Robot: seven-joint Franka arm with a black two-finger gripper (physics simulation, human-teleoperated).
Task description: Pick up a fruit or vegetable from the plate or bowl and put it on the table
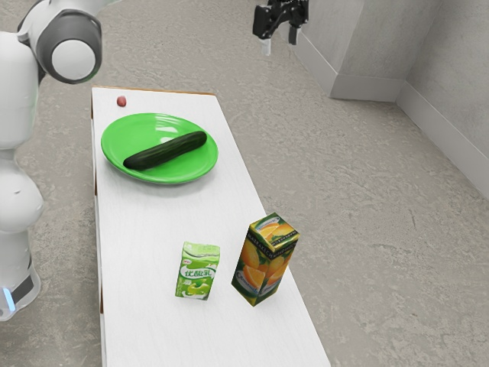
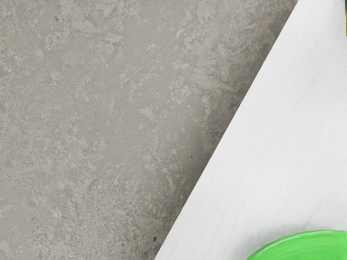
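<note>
One cucumber point(image 1: 166, 151) lies across green plate point(image 1: 121, 138) on white table point(image 1: 145, 237). Gripper point(image 1: 280, 42) hangs high, well apart from plate, fingers spread, empty. Small red thing point(image 1: 121, 101) sits near plate; two cartons stand well apart from it.

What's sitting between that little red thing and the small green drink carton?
In the exterior view, the green plate lies between them, with the cucumber on it, then white tabletop up to the carton.
</note>
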